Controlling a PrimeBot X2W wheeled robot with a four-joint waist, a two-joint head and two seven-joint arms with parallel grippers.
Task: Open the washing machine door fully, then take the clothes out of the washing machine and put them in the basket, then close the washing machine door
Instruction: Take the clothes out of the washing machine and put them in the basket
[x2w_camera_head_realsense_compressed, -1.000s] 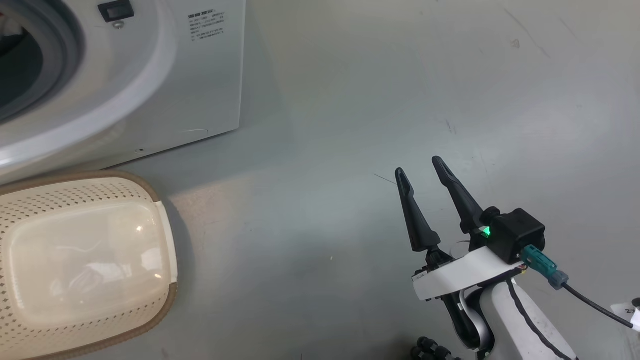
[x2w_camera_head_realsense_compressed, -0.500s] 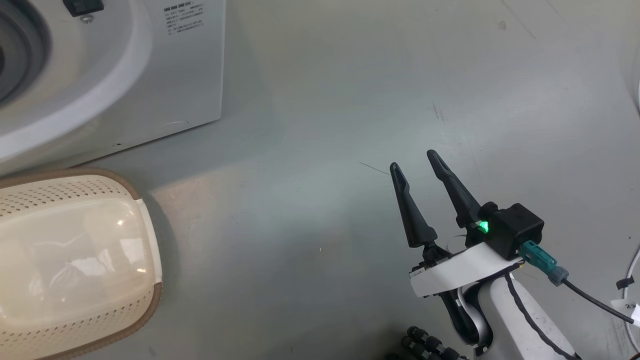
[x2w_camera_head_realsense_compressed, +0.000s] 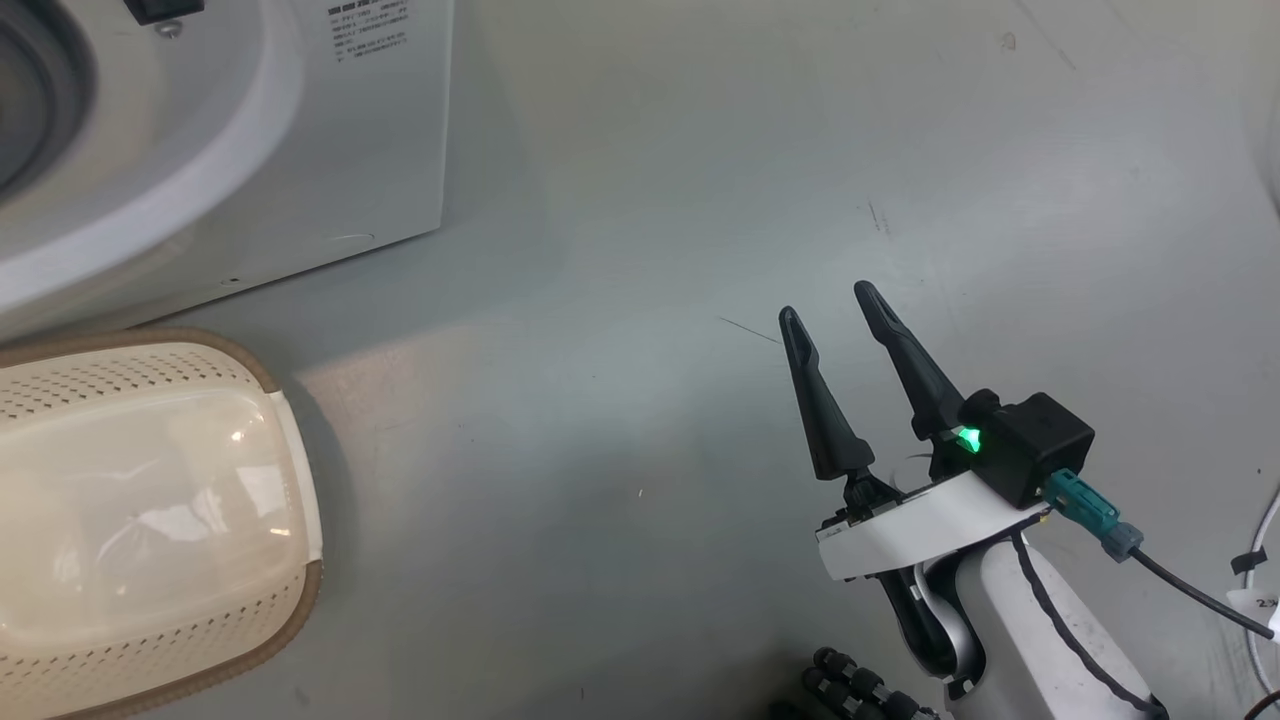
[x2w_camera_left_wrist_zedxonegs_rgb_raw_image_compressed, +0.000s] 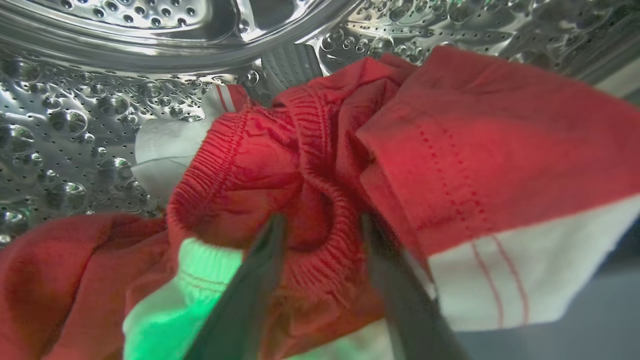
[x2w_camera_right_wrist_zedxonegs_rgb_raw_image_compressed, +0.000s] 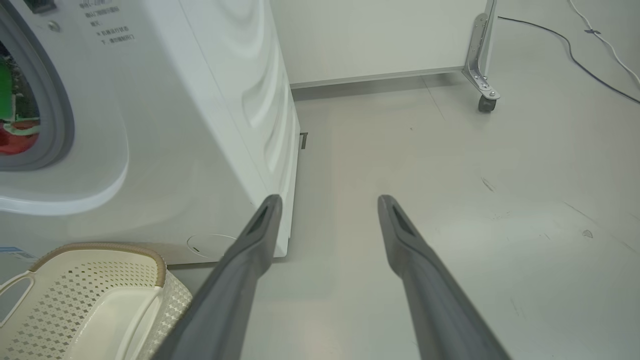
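— Where's the jersey (x2w_camera_left_wrist_zedxonegs_rgb_raw_image_compressed: 475, 150)?
— In the drum (x2w_camera_left_wrist_zedxonegs_rgb_raw_image_compressed: 75, 150), a ribbed red fold between my left fingers (x2w_camera_left_wrist_zedxonegs_rgb_raw_image_compressed: 250, 300); gripped or not, I can't tell.
— Right fingers (x2w_camera_head_realsense_compressed: 825, 420)?
— Spread wide, holding nothing; basket (x2w_camera_head_realsense_compressed: 296, 480) well left of them.

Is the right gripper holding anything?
No, the right gripper hangs with its jaws wide apart, and only bare floor shows between them.

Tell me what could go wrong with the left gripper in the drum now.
The left gripper straddles only a ribbed fold of the clothes; a thin pinch may slip. The basket sits low at the foot of the washing machine, so trailing fabric may miss it.
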